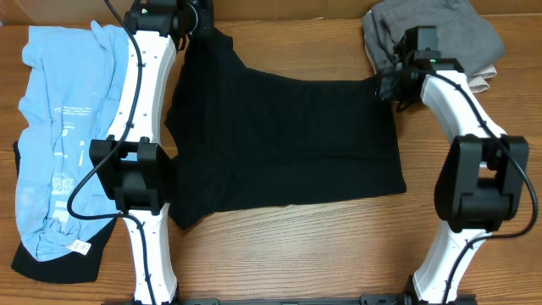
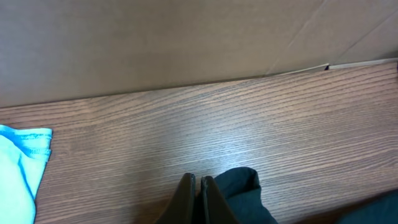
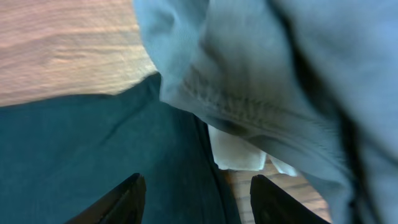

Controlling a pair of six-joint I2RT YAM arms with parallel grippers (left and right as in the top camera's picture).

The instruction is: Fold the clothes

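A black garment (image 1: 279,140) lies spread flat across the middle of the table. My left gripper (image 1: 200,20) is at its far left corner; in the left wrist view the fingers (image 2: 198,182) are pressed together with a dark fold of cloth (image 2: 239,186) beside them. My right gripper (image 1: 391,85) is at the garment's far right corner. In the right wrist view its fingers (image 3: 196,183) are wide apart over the dark cloth edge (image 3: 93,149), with grey fabric (image 3: 261,68) close in front.
A light blue garment (image 1: 59,127) lies crumpled at the left over a black one (image 1: 51,263). A grey folded pile (image 1: 436,34) sits at the far right corner. A cardboard wall (image 2: 186,37) runs along the table's back edge.
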